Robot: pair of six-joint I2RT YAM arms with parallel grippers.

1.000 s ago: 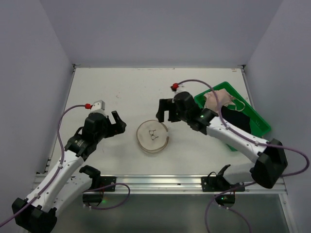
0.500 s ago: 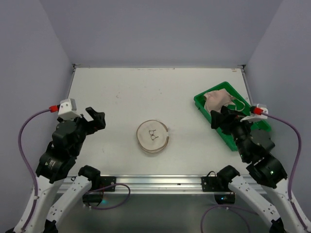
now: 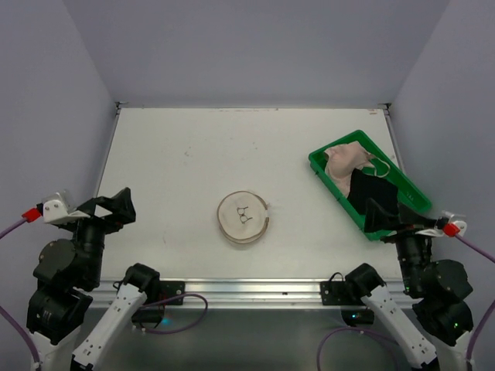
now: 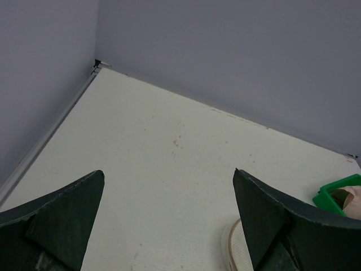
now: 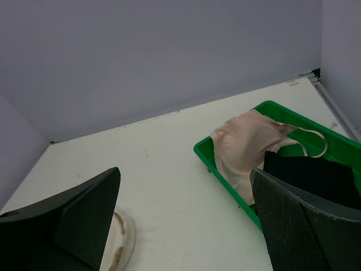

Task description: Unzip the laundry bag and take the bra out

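Note:
The laundry bag [image 3: 244, 218], a round cream case with a tan rim and a small black bra print, lies flat at the table's middle front. Its rim shows in the left wrist view [image 4: 232, 248] and the right wrist view [image 5: 121, 240]. The pale pink-beige bra [image 3: 344, 161] lies in the green tray [image 3: 323, 171], also seen in the right wrist view [image 5: 248, 144]. My left gripper [image 3: 107, 207] is open and empty at the near left, far from the bag. My right gripper [image 3: 384, 216] is open and empty over the tray's near end.
A black cloth [image 3: 370, 188] lies in the tray beside the bra, with a cream strap [image 5: 313, 145] looped over it. Walls close the table at the back and both sides. A metal rail [image 3: 247, 290] runs along the near edge.
Both arms have pulled back from the table's middle towards the near edge, left arm to the left and right arm to the right. The bag and the bra have not moved.

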